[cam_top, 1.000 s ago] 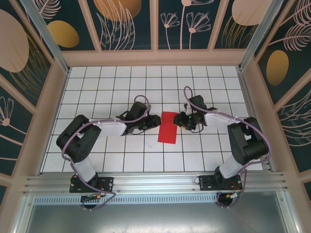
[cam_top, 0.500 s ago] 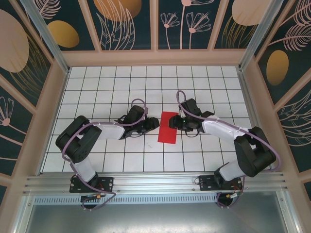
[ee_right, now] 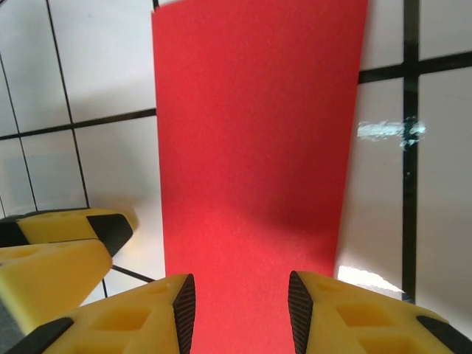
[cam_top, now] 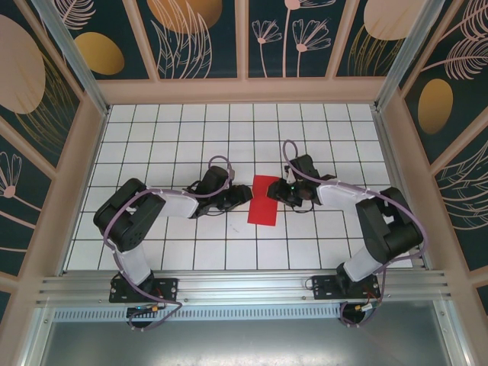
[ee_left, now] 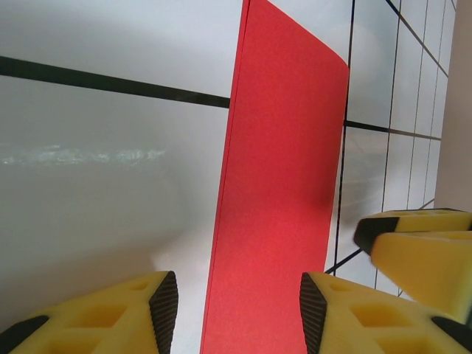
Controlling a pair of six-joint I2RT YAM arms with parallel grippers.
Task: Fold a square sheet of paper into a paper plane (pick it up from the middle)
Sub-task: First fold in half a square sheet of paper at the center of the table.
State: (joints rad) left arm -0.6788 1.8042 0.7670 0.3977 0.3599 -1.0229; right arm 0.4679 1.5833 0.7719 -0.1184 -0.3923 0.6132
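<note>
The square sheet of paper (cam_top: pixel 264 200) lies flat on the tiled table as a red rectangle, folded in half, with a crease along its long left edge in the left wrist view. My left gripper (cam_top: pixel 245 194) stands open at the paper's left edge, low over it. In the left wrist view its fingers (ee_left: pixel 164 310) straddle the red paper (ee_left: pixel 284 184). My right gripper (cam_top: pixel 274 191) is open at the paper's right edge. In the right wrist view the paper (ee_right: pixel 254 147) runs between its fingertips (ee_right: pixel 184 306). The two grippers face each other across the sheet.
The white tiled table (cam_top: pixel 191 145) is ringed by wooden walls with dark floral panels (cam_top: pixel 202 38). The right gripper's yellow fingers (ee_left: pixel 420 251) show at the right of the left wrist view, and the left gripper's fingers (ee_right: pixel 59 251) show at the lower left of the right wrist view.
My right gripper has come left onto the paper's right edge and its arm has shifted. My left gripper has edged slightly nearer the paper. The paper has not moved.
</note>
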